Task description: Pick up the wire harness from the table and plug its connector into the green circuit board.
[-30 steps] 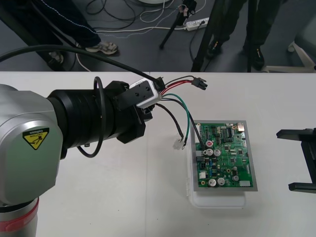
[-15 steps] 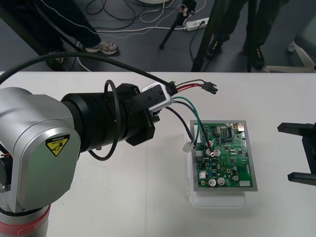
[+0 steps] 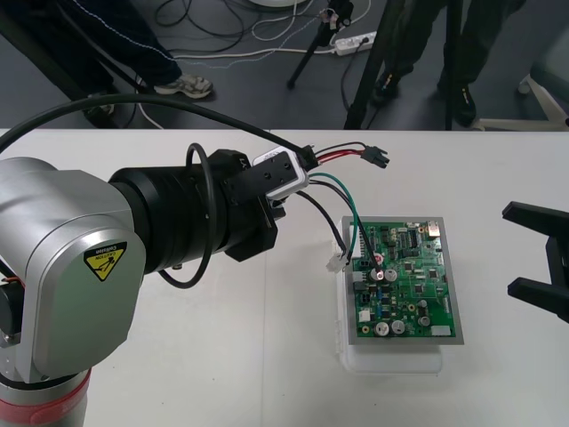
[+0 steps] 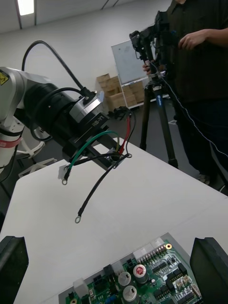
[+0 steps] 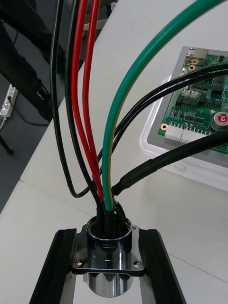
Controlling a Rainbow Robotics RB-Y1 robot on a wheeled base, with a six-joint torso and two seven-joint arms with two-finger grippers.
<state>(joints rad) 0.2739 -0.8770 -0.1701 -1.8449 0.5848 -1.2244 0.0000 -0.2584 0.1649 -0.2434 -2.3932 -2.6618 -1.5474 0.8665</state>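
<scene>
From where I stand, the left gripper has its fingers clamped on the round metal socket of the wire harness, gripping it by the flange. The whole bundle is up off the table. The red, black and green wires fan out from the socket. The small black plug sticks out in the air beyond the far-left corner of the green circuit board, not in it. Loose leads droop toward the board's left edge, and one ends in a ring terminal.

The right gripper waits at the right of the board, fingers spread wide and holding nothing.

I'd say the step now is getting that plug to its header. The left gripper holds the far end of the harness, so the plug is floppy and can't be pushed home from there. The open right gripper looks the better tool. It should take the plug by its body, square to the board, and press straight down. The left should give slack and keep the dangling leads off the components on the white base.
</scene>
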